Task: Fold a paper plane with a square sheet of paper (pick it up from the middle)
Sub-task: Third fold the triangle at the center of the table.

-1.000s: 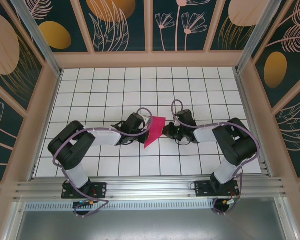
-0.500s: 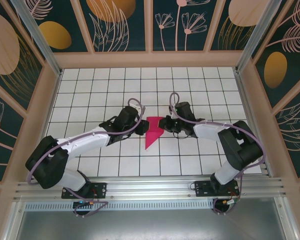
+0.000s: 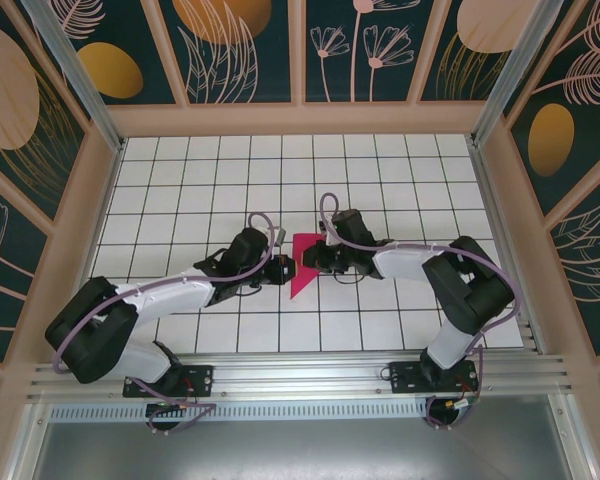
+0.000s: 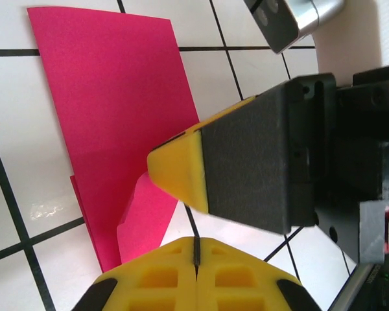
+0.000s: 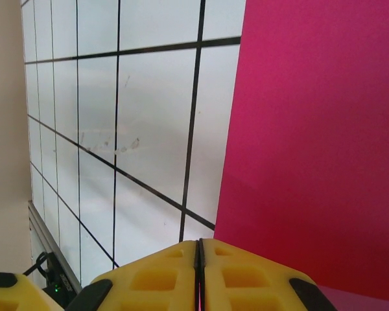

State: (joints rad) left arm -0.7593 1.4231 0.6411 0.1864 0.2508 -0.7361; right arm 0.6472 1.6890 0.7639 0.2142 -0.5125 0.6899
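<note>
Since a fold seems to be under way, the left end effector (image 3: 282, 268) is held shut at the left edge of the square sheet of paper (image 3: 302, 283), where a flap is lifted; whether it is pinched cannot be told. One creased sheet is counted, laid mid-table (image 3: 180, 180). The right end effector (image 3: 306, 259), second of two, is slightly open and set upon it, probably to pin it down.

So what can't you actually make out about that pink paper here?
- Top view: the folded magenta-pink paper sheet is tiny, partly covered by the left claw and right claw; creases unreadable.
- Left wrist view: the right claw blocks part of the sheet's edge.
- Right wrist view: the sheet runs off the right edge; any pinch lies hidden under the slightly open fingers.
</note>
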